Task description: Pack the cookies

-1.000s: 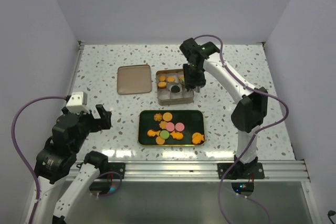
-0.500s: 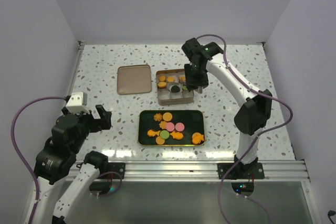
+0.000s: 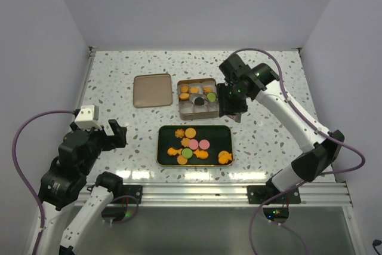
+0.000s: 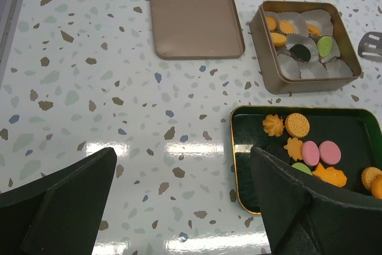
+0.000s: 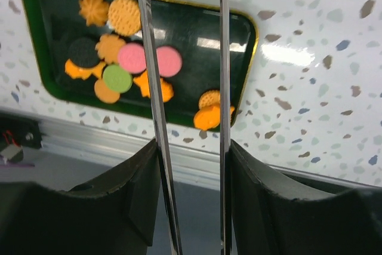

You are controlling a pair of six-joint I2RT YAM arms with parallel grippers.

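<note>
Several cookies (image 3: 191, 145), orange rounds and shapes with pink and green rounds, lie on a dark green tray (image 3: 216, 132). They also show in the left wrist view (image 4: 304, 147) and the right wrist view (image 5: 131, 58). A square tin (image 3: 197, 116) behind the tray holds white paper cups with orange, dark and green cookies (image 4: 325, 45). My right gripper (image 3: 231, 113) hangs just right of the tin, above the tray's far right corner. Its thin metal blades (image 5: 149, 88) stand apart with nothing between them. My left gripper (image 3: 113, 134) is open and empty at the near left.
The tin's flat lid (image 3: 151, 90) lies to the left of the tin and shows in the left wrist view (image 4: 194, 19). Walls close in the speckled table on the left, right and back. A metal rail (image 3: 215, 192) runs along the near edge.
My right gripper has moved from over the tin's right side to the right and nearer, off the tin. A green cookie now shows in the tin there. The left arm has not moved.
</note>
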